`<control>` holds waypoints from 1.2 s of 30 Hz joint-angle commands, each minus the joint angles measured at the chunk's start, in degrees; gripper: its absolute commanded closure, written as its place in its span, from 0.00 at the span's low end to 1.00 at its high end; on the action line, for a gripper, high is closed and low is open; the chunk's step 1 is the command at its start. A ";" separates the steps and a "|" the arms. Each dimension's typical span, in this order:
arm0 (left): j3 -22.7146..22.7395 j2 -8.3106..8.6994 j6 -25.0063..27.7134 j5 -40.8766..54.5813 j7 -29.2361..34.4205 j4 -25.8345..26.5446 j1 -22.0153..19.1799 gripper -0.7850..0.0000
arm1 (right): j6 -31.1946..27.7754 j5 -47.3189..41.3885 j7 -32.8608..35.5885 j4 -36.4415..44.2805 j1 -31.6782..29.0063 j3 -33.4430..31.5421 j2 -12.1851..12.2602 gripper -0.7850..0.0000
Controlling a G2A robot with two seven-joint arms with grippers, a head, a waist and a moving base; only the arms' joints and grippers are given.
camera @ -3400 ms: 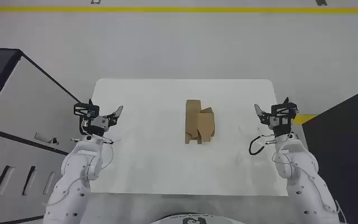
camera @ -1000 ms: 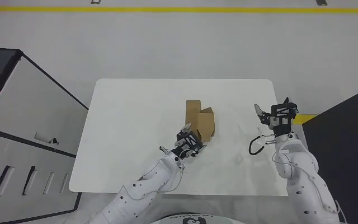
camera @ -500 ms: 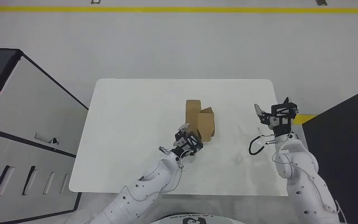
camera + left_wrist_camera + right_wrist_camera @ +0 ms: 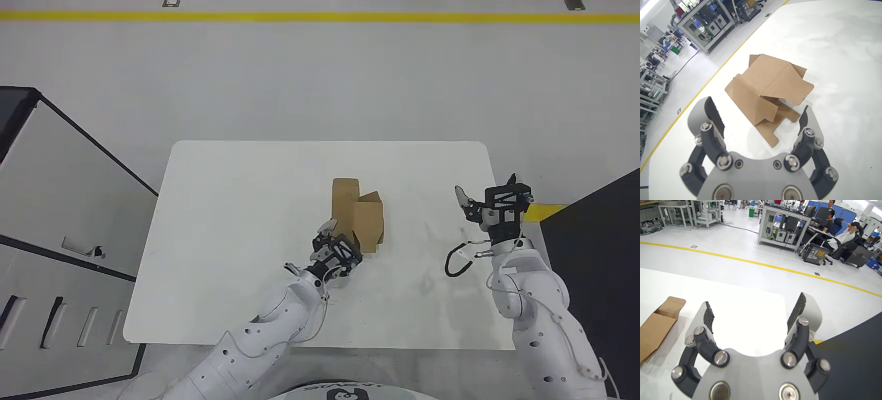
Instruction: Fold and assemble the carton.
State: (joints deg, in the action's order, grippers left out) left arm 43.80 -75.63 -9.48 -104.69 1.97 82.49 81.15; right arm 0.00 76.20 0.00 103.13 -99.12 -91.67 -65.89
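Observation:
A brown cardboard carton (image 4: 357,218) lies flattened and partly folded near the middle of the white table (image 4: 230,200). In the left wrist view the carton (image 4: 768,89) has flaps sticking out toward my left gripper (image 4: 757,111), which is open with the nearest flaps between its fingertips, not touching them. From above, the left gripper (image 4: 336,247) sits at the carton's near left corner. My right gripper (image 4: 480,200) hovers open over the table's right edge, far from the carton (image 4: 657,326), with nothing between its fingers (image 4: 709,315).
A dark cabinet (image 4: 40,200) stands left of the table and a dark panel (image 4: 600,260) to its right. A yellow floor line (image 4: 320,16) runs behind the table.
The left arm swung from the table's left edge to the carton's near corner, then stayed about there. The right arm has stayed still.

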 commanded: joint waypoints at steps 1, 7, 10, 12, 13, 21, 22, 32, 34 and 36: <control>-0.37 -0.42 -1.40 0.08 0.30 -0.45 -0.52 0.00 | 0.00 0.00 0.00 0.00 0.00 0.00 0.00 0.00; -0.40 -0.47 -1.52 -0.01 0.24 -0.60 -0.58 0.00 | 0.00 0.00 0.00 0.00 0.00 0.00 0.00 0.00; -0.47 -0.59 -1.02 -0.54 0.50 -0.91 -0.54 0.00 | 0.00 0.00 0.00 0.00 0.00 0.00 0.00 0.00; -0.59 -0.75 -1.00 -0.95 0.92 -1.50 -0.72 0.00 | 0.00 0.00 0.00 0.00 0.00 0.00 0.00 0.00; -0.65 -0.83 -1.04 -1.21 1.31 -1.82 -0.84 0.00 | 0.00 0.00 0.00 0.00 0.00 0.00 0.00 0.00; -0.63 -1.81 -4.54 -0.98 2.34 -3.15 -1.41 0.00 | 0.00 0.00 0.00 0.00 0.00 0.00 0.00 0.00; -0.70 -1.96 -4.90 -0.90 2.35 -3.35 -1.50 0.00 | 0.00 0.00 0.00 0.00 0.00 0.00 0.00 0.00; -1.58 -3.17 -5.02 -0.91 1.81 -6.01 -2.81 0.35 | 0.00 0.00 0.00 0.00 0.00 0.00 0.00 0.00; -1.74 -3.40 -4.90 -1.00 1.73 -6.50 -3.08 0.52 | 0.00 0.00 0.00 0.00 0.00 0.00 0.00 0.00; -1.85 -3.62 -4.87 -0.90 1.67 -6.89 -3.27 0.55 | 0.00 0.00 0.00 0.00 0.00 0.00 0.00 0.00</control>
State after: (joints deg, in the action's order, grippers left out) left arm 42.01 -79.15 -14.39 -105.66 3.66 75.81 77.96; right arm 0.00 76.20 0.00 103.13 -99.12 -91.67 -65.89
